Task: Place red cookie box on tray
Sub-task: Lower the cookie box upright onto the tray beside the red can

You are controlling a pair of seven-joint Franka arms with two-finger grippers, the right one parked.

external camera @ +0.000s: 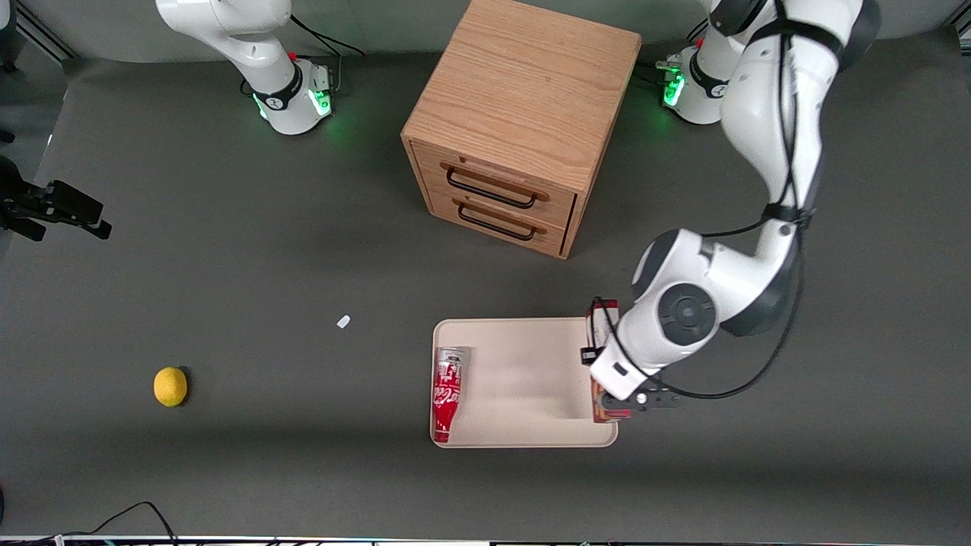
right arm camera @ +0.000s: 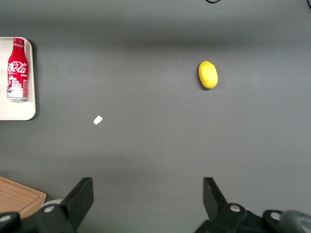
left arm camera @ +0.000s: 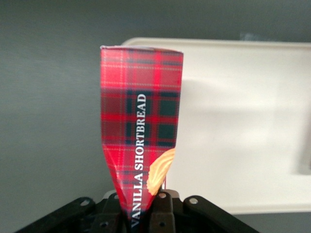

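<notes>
The red cookie box (left arm camera: 141, 107), tartan-patterned with "VANILLA SHORTBREAD" lettering, is pinched between the fingers (left arm camera: 164, 209) of my left gripper (left arm camera: 141, 208), which is shut on it. The cardboard is squeezed narrow where it is held. In the front view the red cookie box (external camera: 604, 312) lies lengthwise along the rim of the cream tray (external camera: 523, 379) at the working arm's end, and the wrist covers its middle. It overlaps the rim of the tray (left arm camera: 243, 121), partly over the grey table. Whether the box touches the tray cannot be told.
A red Coca-Cola bottle (external camera: 447, 393) lies on the tray along the edge toward the parked arm. The wooden two-drawer cabinet (external camera: 523, 114) stands farther from the front camera than the tray. A lemon (external camera: 170, 386) and a small white scrap (external camera: 344, 321) lie toward the parked arm's end.
</notes>
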